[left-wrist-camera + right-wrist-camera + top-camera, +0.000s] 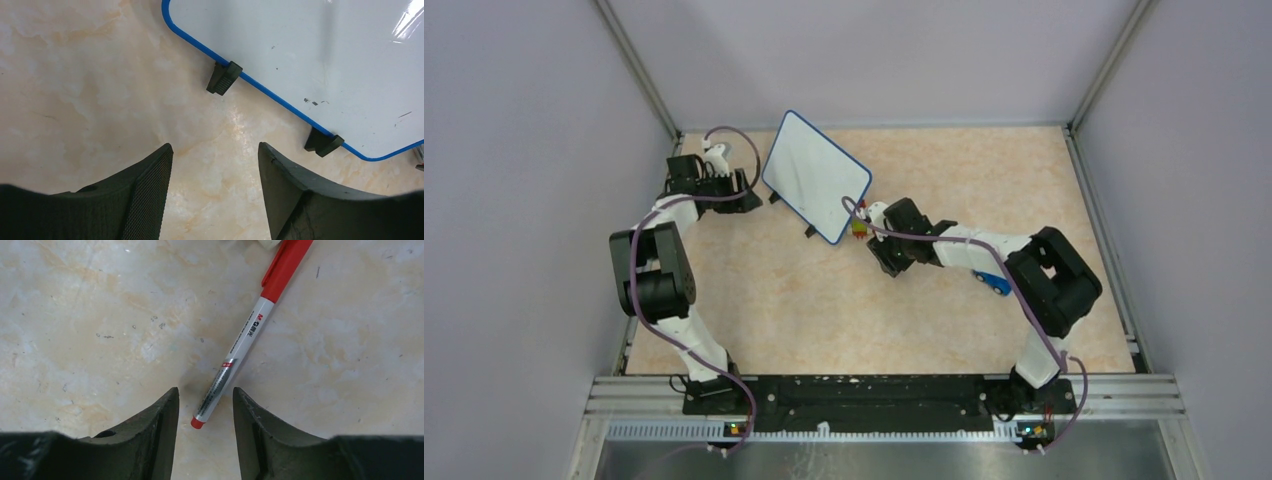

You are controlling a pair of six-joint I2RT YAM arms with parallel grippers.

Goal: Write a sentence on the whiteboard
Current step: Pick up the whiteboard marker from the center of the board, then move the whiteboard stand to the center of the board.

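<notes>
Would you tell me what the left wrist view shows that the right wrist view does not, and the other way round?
Only the left wrist view shows the whiteboard, blue-rimmed, nearly blank, with two black feet. Only the right wrist view shows a capped red marker lying on the table, its tail end between the right fingers, a gap on each side. Both show the marbled table and dark fingers standing apart; nothing lies between the left fingers.

Bright even light, glare on whiteboard point(320, 60)
</notes>
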